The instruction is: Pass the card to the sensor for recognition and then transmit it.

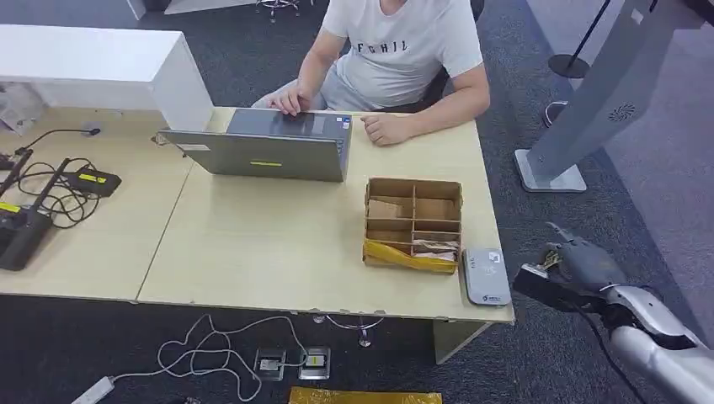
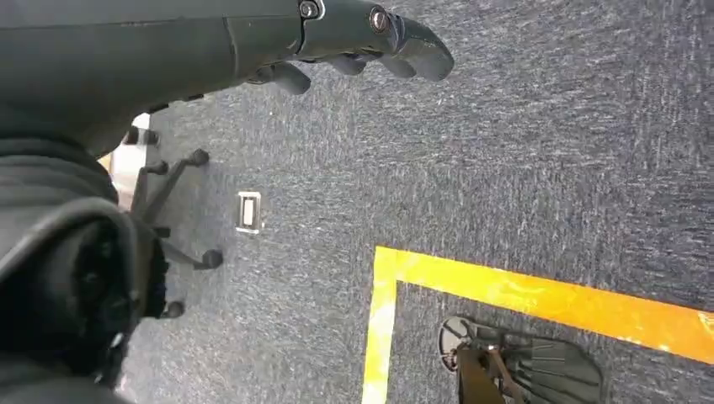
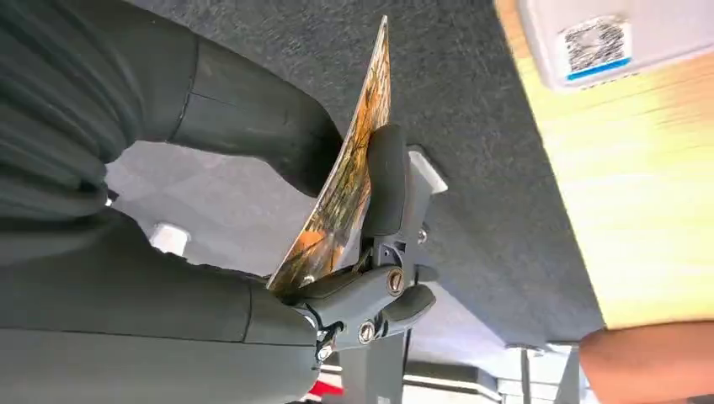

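Observation:
My right hand [image 1: 579, 263] hangs off the table's right edge, just right of the grey card sensor [image 1: 486, 276] that lies at the table's front right corner. In the right wrist view the right hand [image 3: 337, 252] pinches an orange patterned card [image 3: 349, 181] between thumb and fingers, with a corner of the sensor [image 3: 606, 38] nearby on the wood. My left hand [image 2: 354, 42] hangs over the dark carpet with its fingers loosely apart and nothing in it.
A cardboard divider box [image 1: 412, 223] with yellow tape stands left of the sensor. A person sits behind the table [image 1: 269, 244] at a grey laptop [image 1: 265, 151]. Cables and black devices [image 1: 50, 198] lie at the left. A grey stand [image 1: 589, 101] rises at the right.

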Available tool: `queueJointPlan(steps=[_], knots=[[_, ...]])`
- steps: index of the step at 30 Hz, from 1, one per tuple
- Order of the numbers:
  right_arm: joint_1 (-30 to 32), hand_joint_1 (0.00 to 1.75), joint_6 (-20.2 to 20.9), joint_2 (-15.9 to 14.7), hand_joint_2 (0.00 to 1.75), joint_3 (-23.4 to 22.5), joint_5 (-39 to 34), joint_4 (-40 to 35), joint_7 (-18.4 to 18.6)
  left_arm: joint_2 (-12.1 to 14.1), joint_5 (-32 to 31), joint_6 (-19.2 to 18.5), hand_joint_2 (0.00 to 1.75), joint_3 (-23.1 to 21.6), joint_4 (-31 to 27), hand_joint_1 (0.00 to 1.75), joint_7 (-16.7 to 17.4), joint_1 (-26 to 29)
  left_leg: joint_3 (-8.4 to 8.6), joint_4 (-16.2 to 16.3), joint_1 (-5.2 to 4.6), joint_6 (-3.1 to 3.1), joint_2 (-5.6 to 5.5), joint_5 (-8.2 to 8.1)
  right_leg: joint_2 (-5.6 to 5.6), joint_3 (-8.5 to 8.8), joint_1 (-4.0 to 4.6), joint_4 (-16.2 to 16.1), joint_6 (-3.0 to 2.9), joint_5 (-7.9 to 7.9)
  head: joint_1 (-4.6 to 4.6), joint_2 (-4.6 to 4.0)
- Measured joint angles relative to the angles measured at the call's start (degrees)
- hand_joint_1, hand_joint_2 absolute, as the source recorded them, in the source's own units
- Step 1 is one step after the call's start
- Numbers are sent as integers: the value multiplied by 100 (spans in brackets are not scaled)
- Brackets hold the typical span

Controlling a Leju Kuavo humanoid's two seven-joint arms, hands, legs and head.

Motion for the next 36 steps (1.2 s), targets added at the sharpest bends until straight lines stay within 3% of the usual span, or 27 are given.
queueJointPlan(steps=[5, 36], knots=[[-127, 175, 0, 264, 175, 142, 175, 225, -262, -11, -55, -24, 0, 0, 0, 0, 44, -43, -1, 0, 1, -1, 0, 1, -1, 0, 1, 0, 0, 0, 0, 0], [-678, 175, 72, 1108, 175, 404, -13, 1270, -605, -26, -79, -7, 0, 0, 0, 0, 175, -83, -2, 0, 2, -2, -1, 2, 1, -2, 2, 1, 0, 0, 2, 0]])
